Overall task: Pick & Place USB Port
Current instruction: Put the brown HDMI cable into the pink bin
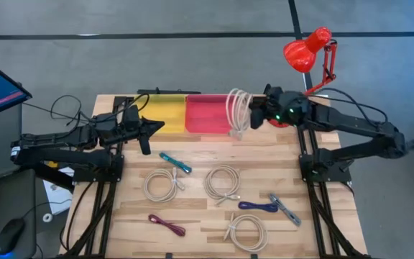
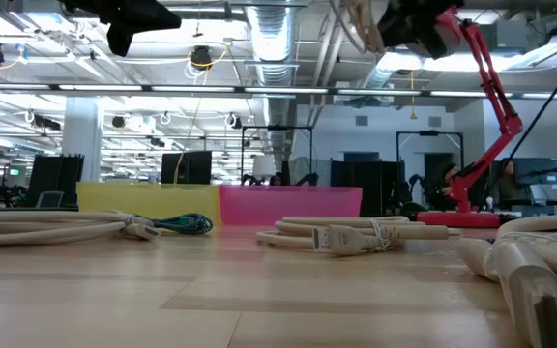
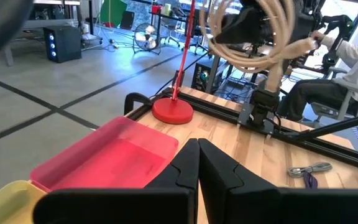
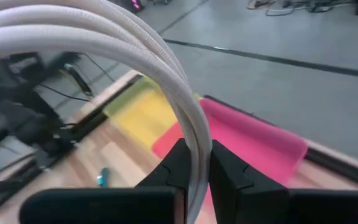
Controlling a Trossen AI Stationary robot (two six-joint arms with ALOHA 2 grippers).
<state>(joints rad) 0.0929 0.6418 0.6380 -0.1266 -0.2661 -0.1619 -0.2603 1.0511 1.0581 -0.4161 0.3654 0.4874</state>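
Nearest the front edge of the table [image 1: 192, 216] we saw a white coiled cable [image 1: 244, 232] and a dark red cable [image 1: 167, 225]. A little farther in lay a purple cable [image 1: 258, 206] with a grey cable [image 1: 287, 210] beside it, then two more white coils [image 1: 162, 183] [image 1: 223, 181] side by side, and a teal cable [image 1: 175, 162] just beyond them.

At the far edge stood a yellow bin [image 1: 165, 114] and a pink bin [image 1: 208, 115], touching each other. The left gripper [image 1: 147, 131] hovered beside the yellow bin with its fingers [image 3: 191, 171] pressed together and nothing between them. The right gripper [image 4: 195, 163] was raised above the right end of the pink bin, its fingers clamped on a white cable coil [image 1: 238, 111] that hung over the bin's edge, clear of the table.

Behind the right arm, on the table near its far right corner, stood a red desk lamp [image 1: 309, 52].
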